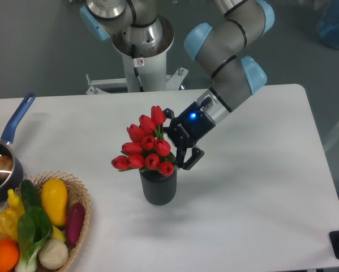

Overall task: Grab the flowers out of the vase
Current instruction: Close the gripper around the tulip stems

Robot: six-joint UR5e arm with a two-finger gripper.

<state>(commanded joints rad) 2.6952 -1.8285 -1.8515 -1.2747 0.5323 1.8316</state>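
The flowers point(142, 148), a bunch of red tulip buds with green leaves, stand in the vase point(158, 188), a short dark ribbed cylinder at the table's middle. My gripper point(172, 140) reaches in from the right at bud height, just above the vase's mouth. It is open, with one finger by the topmost bud and the other by the lowest right bud, so the bunch's right side lies between them. The buds partly hide the fingertips. The stems are hidden inside the vase.
A wicker basket point(81, 195) of colourful vegetables and fruit sits at the front left. A blue-handled saucepan point(11, 133) stands at the left edge. The robot's base point(141, 51) rises behind the table's far edge.
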